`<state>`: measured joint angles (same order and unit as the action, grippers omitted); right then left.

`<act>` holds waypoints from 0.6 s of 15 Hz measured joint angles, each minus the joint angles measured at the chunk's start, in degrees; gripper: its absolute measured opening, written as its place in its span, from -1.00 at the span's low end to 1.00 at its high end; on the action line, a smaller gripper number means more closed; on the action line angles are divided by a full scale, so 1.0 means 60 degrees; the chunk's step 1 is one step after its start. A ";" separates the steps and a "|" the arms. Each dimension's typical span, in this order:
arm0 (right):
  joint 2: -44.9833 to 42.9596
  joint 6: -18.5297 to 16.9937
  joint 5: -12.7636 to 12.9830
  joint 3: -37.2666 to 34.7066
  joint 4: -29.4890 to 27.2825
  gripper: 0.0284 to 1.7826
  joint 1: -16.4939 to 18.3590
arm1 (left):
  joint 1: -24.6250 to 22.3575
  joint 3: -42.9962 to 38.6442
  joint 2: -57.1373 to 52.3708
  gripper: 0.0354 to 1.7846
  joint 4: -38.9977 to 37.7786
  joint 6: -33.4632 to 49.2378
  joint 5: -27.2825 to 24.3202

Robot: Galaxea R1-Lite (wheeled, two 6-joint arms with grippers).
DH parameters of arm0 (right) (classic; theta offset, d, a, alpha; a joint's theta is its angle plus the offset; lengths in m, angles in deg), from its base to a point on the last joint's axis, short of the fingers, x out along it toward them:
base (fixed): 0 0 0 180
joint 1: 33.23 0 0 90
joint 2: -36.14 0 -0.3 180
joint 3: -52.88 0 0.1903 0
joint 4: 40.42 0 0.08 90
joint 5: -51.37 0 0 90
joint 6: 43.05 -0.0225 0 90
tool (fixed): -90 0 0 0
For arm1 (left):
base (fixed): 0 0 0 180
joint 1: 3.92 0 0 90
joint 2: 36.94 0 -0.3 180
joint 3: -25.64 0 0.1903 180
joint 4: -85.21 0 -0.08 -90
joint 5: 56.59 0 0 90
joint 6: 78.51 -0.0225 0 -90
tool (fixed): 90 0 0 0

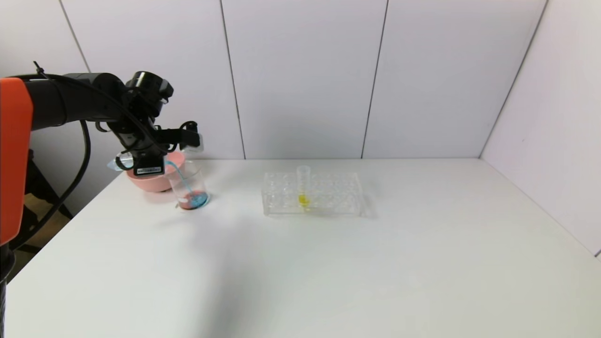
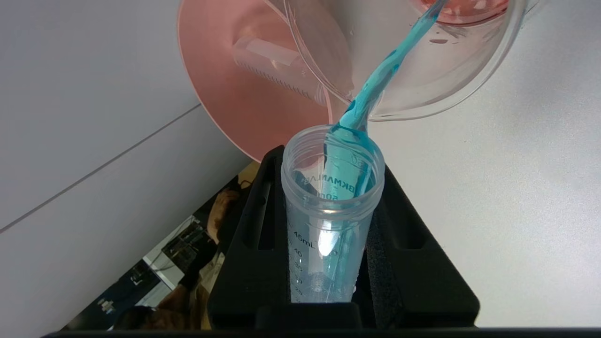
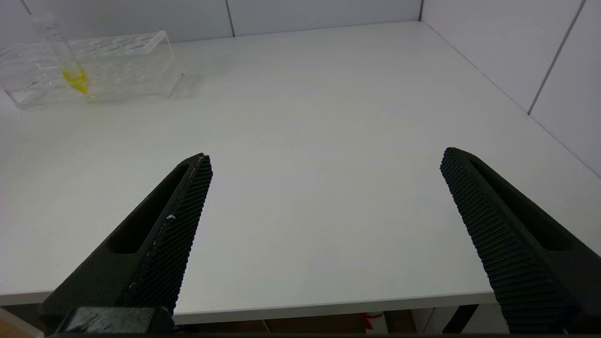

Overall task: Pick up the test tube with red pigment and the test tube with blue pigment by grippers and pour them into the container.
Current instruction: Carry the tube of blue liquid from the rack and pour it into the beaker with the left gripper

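Just below the left tool (image 2: 331, 263), clamped on the tipped clear plastic test tube with blue pigment (image 2: 331, 211), a blue stream enters the small clear glass beaker (image 1: 188, 188). Any wrist drift risks spilling onto the white table (image 1: 328, 263). Right tool (image 3: 324, 234) is spread, idle.

The right gripper (image 3: 324, 164) is seen with its two black, ribbed fingers (image 3: 181, 206) spread wide apart and nothing held between them. It is positioned above the near edge of the white table (image 3: 319, 141). A clear rectangular tube rack (image 3: 122, 61) is observed well apart from the gripper, near the wall panels. One clear tube with yellow liquid (image 3: 70, 65) at its tip is seated in the rack, tilted slightly.
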<state>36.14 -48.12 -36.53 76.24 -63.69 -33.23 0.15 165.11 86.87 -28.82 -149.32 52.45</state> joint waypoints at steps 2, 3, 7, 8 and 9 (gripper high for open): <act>0.0000 0.0000 0.0000 0.0000 0.0000 0.99 0.0000 | 0.0098 0.0000 0.0002 -0.50 0.0124 -0.0028 0.0372; 0.0000 0.0000 0.0000 0.0000 0.0000 0.99 0.0000 | 0.0171 0.0000 0.0002 -0.50 0.0134 -0.0073 0.0524; 0.0000 0.0000 0.0000 0.0000 0.0000 0.99 0.0000 | 0.0477 0.0000 0.0051 -0.50 0.0124 -0.0161 0.1083; 0.0000 0.0000 0.0000 0.0000 0.0000 0.99 0.0000 | 0.0557 0.0000 0.0053 -0.50 0.0120 -0.0185 0.1223; 0.0000 0.0000 0.0000 0.0000 0.0000 0.99 0.0000 | 0.0620 0.0000 0.0053 -0.50 0.0124 -0.0185 0.1329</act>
<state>36.14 -48.12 -36.53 76.24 -63.69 -33.23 3.87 165.11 87.19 -28.08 -150.43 60.43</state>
